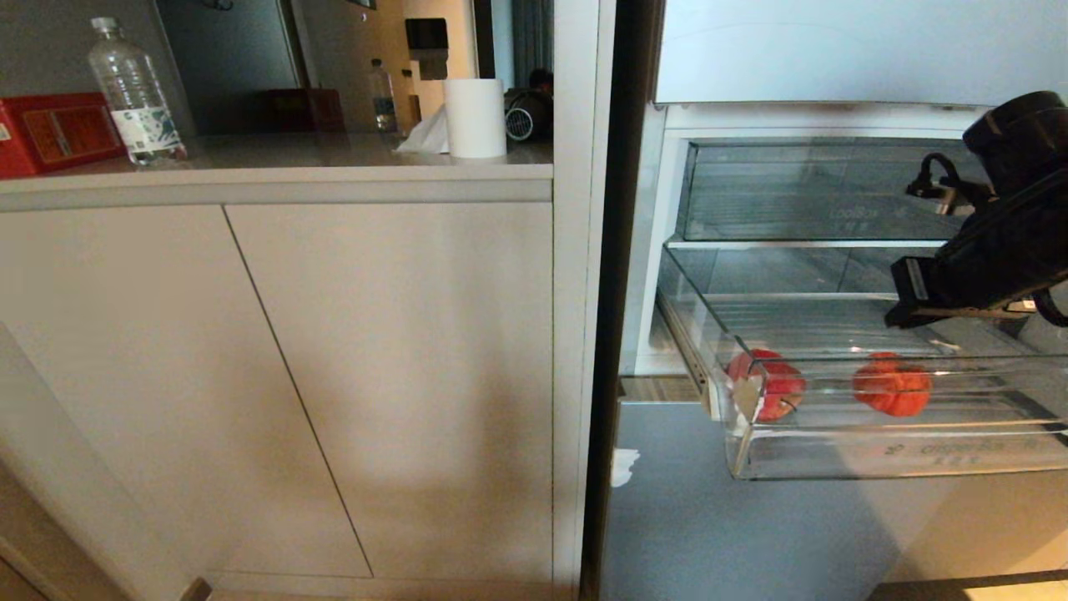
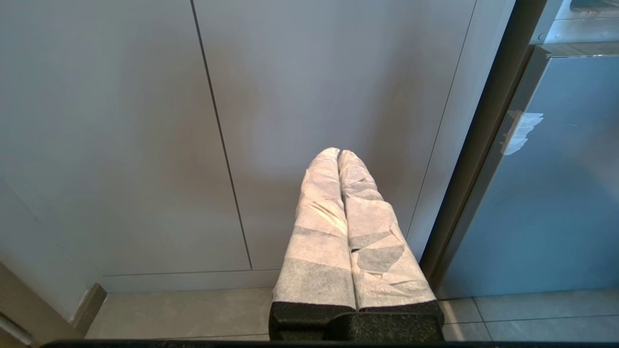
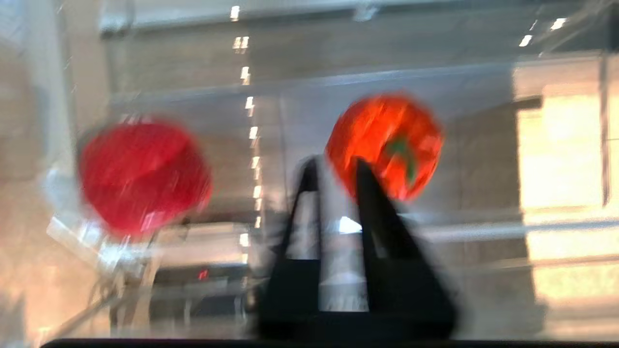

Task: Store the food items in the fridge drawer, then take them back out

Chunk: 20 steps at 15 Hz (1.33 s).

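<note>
The fridge drawer [image 1: 834, 455], a clear bin with a ribbed floor, stands pulled out of the fridge. Both food items lie in it near the front wall: a red one [image 1: 772, 386] at the left end and a rounder orange-red one with a green stalk [image 1: 893, 386] to its right. In the right wrist view the red item [image 3: 142, 174] and the orange-red one [image 3: 391, 140] lie below my right gripper [image 3: 335, 166]. That gripper hangs over the drawer, its dark fingers a little apart and holding nothing. My left gripper [image 2: 338, 153] is shut and empty, parked low before the cabinet doors.
A second clear compartment [image 1: 801, 192] sits above the drawer. The fridge's lower door [image 1: 709, 517] is shut below it. Left of the fridge are cabinet doors [image 1: 334, 376] and a counter with a water bottle [image 1: 133, 96], a red box [image 1: 54, 133] and a paper roll [image 1: 474, 117].
</note>
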### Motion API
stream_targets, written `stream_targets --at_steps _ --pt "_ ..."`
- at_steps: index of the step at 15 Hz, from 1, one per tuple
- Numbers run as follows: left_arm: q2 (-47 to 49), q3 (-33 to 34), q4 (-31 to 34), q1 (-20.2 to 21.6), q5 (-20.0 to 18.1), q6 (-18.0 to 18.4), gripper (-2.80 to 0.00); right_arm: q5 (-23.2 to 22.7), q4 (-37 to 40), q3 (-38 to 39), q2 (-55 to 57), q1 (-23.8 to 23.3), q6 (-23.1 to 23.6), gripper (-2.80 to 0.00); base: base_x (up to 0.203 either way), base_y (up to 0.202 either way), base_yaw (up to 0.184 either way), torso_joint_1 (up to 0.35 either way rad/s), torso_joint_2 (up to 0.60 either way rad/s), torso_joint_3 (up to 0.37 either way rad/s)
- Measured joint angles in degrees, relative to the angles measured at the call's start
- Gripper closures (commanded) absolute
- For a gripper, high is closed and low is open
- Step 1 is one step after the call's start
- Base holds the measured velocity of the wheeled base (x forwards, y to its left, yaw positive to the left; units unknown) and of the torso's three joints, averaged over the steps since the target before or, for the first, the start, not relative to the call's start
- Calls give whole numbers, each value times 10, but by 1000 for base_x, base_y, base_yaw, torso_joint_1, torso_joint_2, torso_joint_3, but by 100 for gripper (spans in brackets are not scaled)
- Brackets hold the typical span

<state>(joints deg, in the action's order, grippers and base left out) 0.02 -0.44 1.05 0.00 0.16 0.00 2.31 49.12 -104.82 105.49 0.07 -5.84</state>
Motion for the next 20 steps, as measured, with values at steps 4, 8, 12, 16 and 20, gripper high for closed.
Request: stream_targets --at_steps 4,8,12,16,20 --pt "0 0 0 0 0 0 0 18 17 -63 65 -11 12 -280 0 0 0 0 0 0" --pt "0 0 0 0 0 0 0 26 27 -69 93 -17 20 -280 0 0 0 0 0 0" --pt "0 0 0 0 0 0 0 29 45 -68 107 -30 21 -280 0 0 0 0 0 0" --pt "0 0 0 0 0 0 0 29 68 -68 118 -32 22 -280 0 0 0 0 0 0" --pt "0 0 0 0 0 0 0 29 69 -66 136 -32 21 -280 0 0 0 0 0 0"
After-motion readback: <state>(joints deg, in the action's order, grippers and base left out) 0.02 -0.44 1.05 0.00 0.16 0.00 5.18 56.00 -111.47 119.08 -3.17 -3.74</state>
